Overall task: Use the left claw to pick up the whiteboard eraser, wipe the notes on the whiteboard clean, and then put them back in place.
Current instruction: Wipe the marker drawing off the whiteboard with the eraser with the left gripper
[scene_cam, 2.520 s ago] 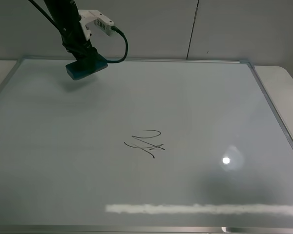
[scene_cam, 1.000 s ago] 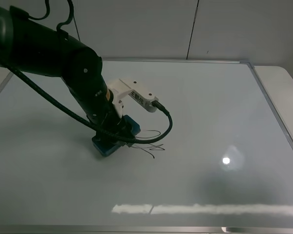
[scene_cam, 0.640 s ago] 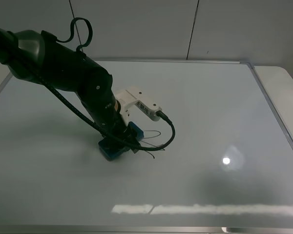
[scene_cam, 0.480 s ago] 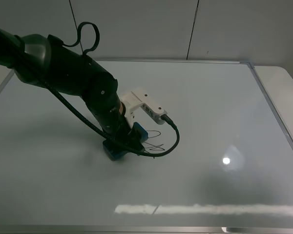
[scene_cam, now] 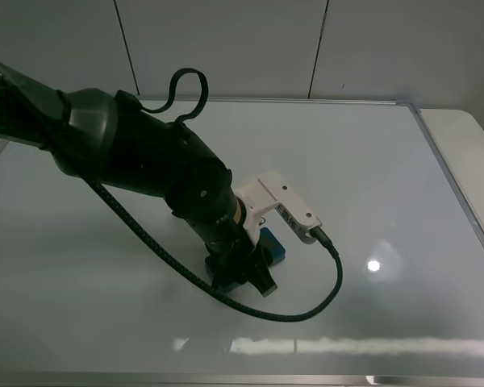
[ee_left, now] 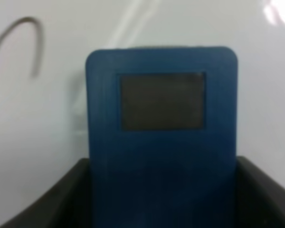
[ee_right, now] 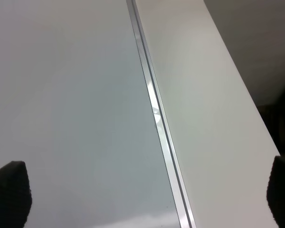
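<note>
We see the whiteboard (scene_cam: 371,177) lying flat on the white surface (scene_cam: 468,137), spreading out on all sides of the left tool (scene_cam: 242,270). That tool is closed on the whiteboard eraser (scene_cam: 273,244), a dark finger against each long side, and holds it flat against the board directly beneath itself. The right tool (ee_right: 142,190) hangs over the board's silver frame (ee_right: 156,118), fingertips wide apart with nothing between them. Just past the eraser's far end and off to one side, one curved stroke of the notes (ee_left: 37,52) shows.
</note>
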You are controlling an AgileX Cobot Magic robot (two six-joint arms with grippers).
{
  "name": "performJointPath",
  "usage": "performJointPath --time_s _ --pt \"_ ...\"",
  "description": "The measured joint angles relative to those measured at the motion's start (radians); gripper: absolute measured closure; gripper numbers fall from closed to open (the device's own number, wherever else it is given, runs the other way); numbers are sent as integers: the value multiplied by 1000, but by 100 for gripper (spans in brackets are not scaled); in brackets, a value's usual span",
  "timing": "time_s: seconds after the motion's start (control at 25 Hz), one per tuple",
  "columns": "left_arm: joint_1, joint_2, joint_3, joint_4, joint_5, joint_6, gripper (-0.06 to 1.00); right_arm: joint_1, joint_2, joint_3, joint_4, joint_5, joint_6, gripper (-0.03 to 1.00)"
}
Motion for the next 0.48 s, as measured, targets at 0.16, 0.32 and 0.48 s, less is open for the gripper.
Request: performJointPath --time_s 0.16,0.32,0.48 --pt "-45 4 -17 -13 12 0 39 0 0 0 0 0 0 -2" --pt "-52 23 -50 -19 34 5 39 0 0 0 0 0 0 -2" --pt "-50 58 -100 -17 58 21 39 0 0 0 0 0 0 -2"
